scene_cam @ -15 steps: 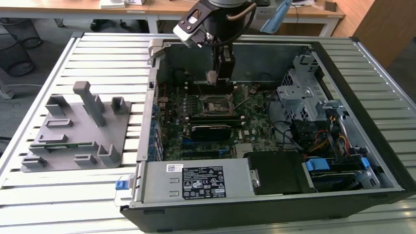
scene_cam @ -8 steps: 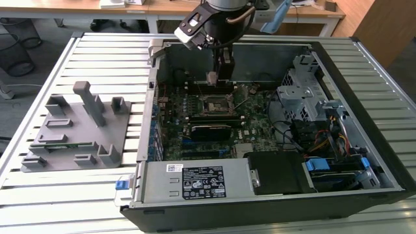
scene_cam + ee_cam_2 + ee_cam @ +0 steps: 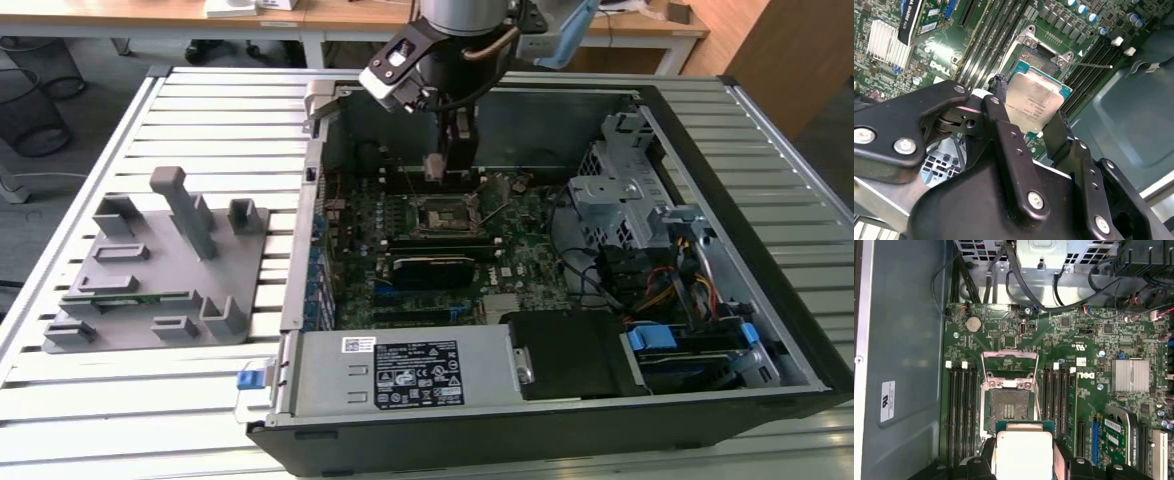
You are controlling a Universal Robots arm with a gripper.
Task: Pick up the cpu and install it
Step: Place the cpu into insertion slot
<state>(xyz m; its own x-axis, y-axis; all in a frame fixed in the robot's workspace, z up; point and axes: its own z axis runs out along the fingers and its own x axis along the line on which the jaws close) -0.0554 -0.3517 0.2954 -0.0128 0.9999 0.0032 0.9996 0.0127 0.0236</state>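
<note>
The cpu is a flat square chip with a silver metal top and a thin green edge. My gripper is shut on it, one black finger on each of two opposite edges. In the first wrist view the cpu hangs over the near side of the open black socket, whose metal frame is flipped up. In the exterior view the gripper hangs inside the computer case, a little beyond the socket and above the motherboard.
The open case walls in the board. Drive cages and cables crowd the exterior view's right, and a power supply sits at the front. Memory slots flank the socket. A grey fixture lies on the slatted table.
</note>
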